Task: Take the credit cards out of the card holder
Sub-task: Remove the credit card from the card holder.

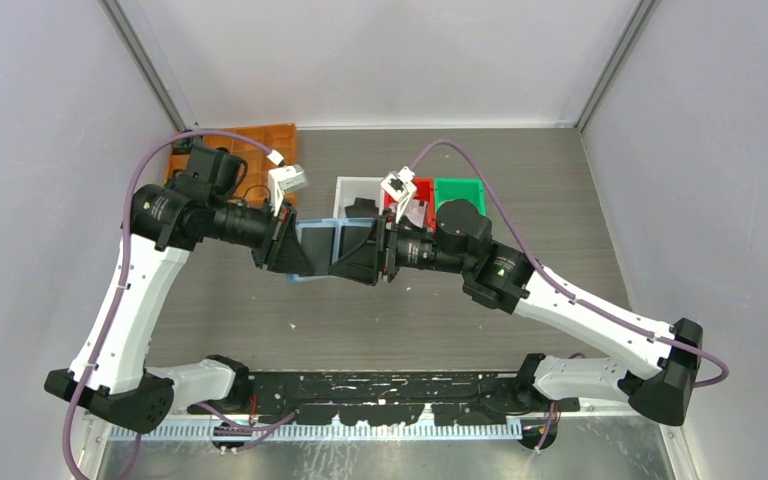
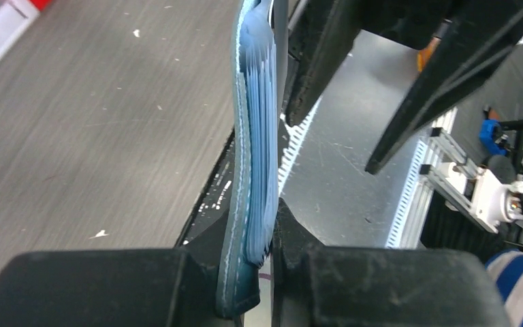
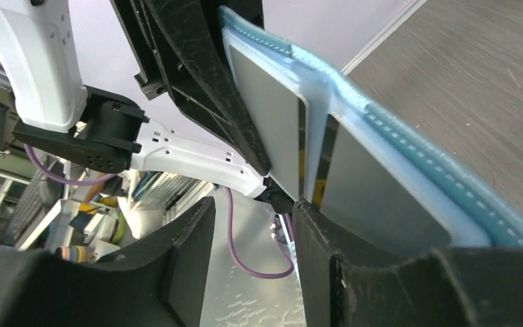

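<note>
The card holder (image 1: 328, 240), pale blue inside with a teal stitched edge, hangs opened above the table between my two arms. My left gripper (image 1: 295, 250) is shut on one end of it. In the left wrist view the card holder (image 2: 252, 136) shows edge-on, pinched between the left gripper (image 2: 252, 218) jaws. My right gripper (image 1: 360, 262) stands at the other end. In the right wrist view the right gripper (image 3: 253, 204) is open with nothing in its gap, and the card holder (image 3: 436, 163) lies just outside its right finger. Two grey credit cards (image 3: 272, 116) (image 3: 374, 191) sit in the pockets.
An orange tray (image 1: 250, 150) lies at the back left. A white bin (image 1: 355, 190), a red bin (image 1: 422, 192) and a green bin (image 1: 460, 192) stand in a row behind the grippers. A black rail (image 1: 390, 385) runs along the near edge between the arm bases.
</note>
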Action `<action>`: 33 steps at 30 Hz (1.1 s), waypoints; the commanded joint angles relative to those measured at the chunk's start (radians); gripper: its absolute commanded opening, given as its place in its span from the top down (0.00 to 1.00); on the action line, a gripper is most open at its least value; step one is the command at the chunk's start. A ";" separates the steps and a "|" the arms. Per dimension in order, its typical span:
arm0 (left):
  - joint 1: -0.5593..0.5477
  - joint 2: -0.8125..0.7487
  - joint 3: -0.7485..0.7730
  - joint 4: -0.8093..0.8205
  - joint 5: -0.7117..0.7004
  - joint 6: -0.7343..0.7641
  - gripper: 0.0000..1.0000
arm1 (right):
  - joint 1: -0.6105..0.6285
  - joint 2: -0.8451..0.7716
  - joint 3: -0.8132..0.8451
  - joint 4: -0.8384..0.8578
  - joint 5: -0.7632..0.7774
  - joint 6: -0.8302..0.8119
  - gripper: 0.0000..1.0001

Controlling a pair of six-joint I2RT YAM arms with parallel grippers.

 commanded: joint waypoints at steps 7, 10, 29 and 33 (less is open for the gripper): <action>0.004 -0.014 0.041 -0.062 0.269 0.006 1.00 | -0.052 -0.019 -0.034 0.209 -0.139 0.126 0.52; 0.003 -0.018 0.041 -0.064 0.301 0.007 1.00 | -0.054 -0.002 -0.027 0.226 -0.156 0.140 0.54; 0.003 -0.035 0.015 -0.040 0.455 -0.010 0.94 | -0.057 0.014 -0.099 0.389 -0.140 0.214 0.57; 0.003 -0.036 -0.002 -0.004 0.457 -0.043 0.93 | -0.059 0.015 -0.109 0.434 -0.131 0.230 0.62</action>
